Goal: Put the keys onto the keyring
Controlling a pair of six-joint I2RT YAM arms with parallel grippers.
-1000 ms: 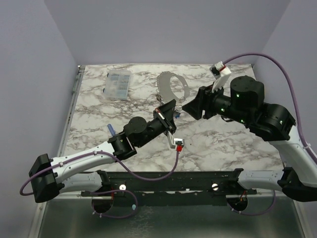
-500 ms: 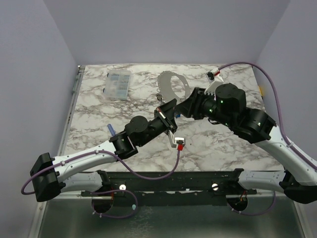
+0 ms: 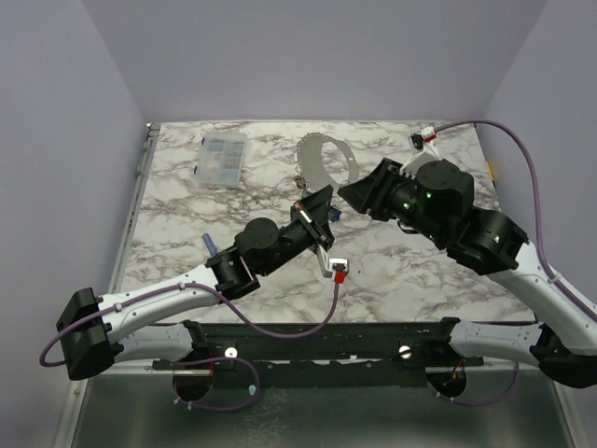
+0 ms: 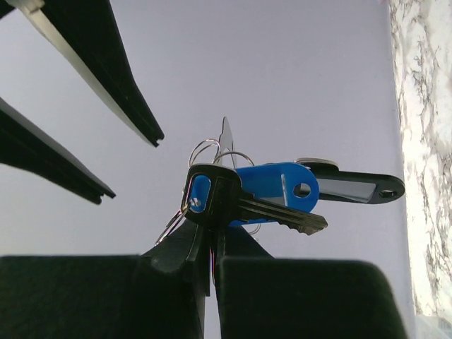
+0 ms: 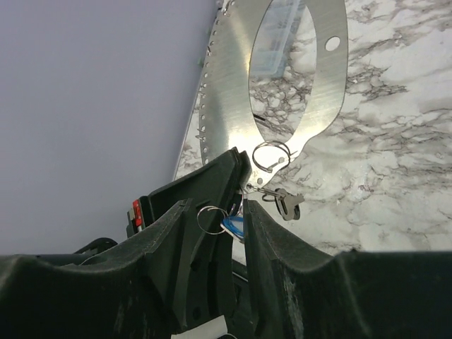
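Your left gripper (image 4: 212,236) is pinched on the keys (image 4: 272,191) — one dark, one blue, with small wire rings. Your right gripper (image 5: 215,212) stands open, close to them. The keyring (image 5: 229,99) is up in the air with the keys — just behind both grippers.

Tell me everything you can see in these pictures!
keys: one bunch, blue and dark, pinched in the left gripper
keyring: one, grey metal, up in the air with the keys, at the left gripper
box: one, clear plastic, far left of table
small blue thing: one, blue, near left of table; too small to name
table: one, white and grey marble
left gripper: one, black, shut on the keys
right gripper: one, black, open beside the keys
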